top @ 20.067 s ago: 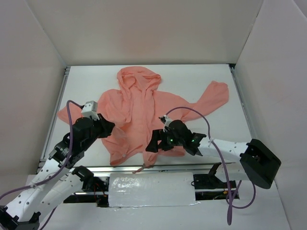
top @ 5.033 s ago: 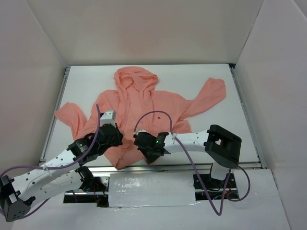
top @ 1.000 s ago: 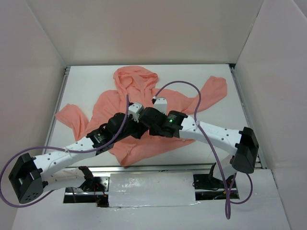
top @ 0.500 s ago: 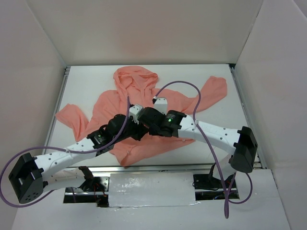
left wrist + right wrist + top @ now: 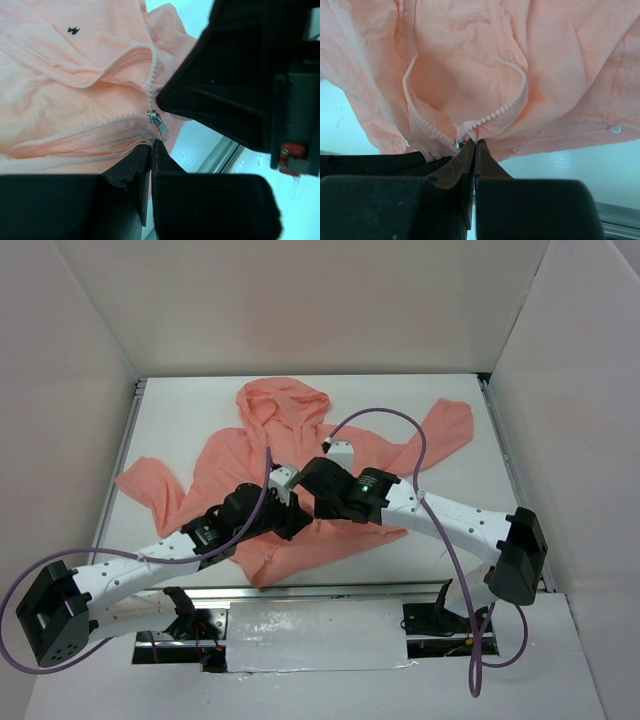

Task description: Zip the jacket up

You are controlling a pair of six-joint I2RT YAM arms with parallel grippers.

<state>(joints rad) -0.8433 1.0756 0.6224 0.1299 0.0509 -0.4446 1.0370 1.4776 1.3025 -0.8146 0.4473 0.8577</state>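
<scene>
Tightly closed right end effector (image 5: 474, 146), jacket (image 5: 470, 60) pinched

I have my gripper (image 5: 474, 145) pressed closed, the tips pinching the jacket (image 5: 470, 65) right where the two rows of zipper (image 5: 492, 116) teeth meet at the small metal slider (image 5: 458, 144). Above that point the teeth spread apart in an open loop. Bare white table (image 5: 555, 165) shows beyond the fabric.

One jacket (image 5: 250, 455), on one counter (image 5: 190, 405). Two end effectors: the left end effector (image 5: 151, 145) and the right end effector (image 5: 474, 145). Two purple cables (image 5: 385, 416), one per arm. One zipper slider (image 5: 154, 118). One dark chest mark (image 5: 73, 31).
</scene>
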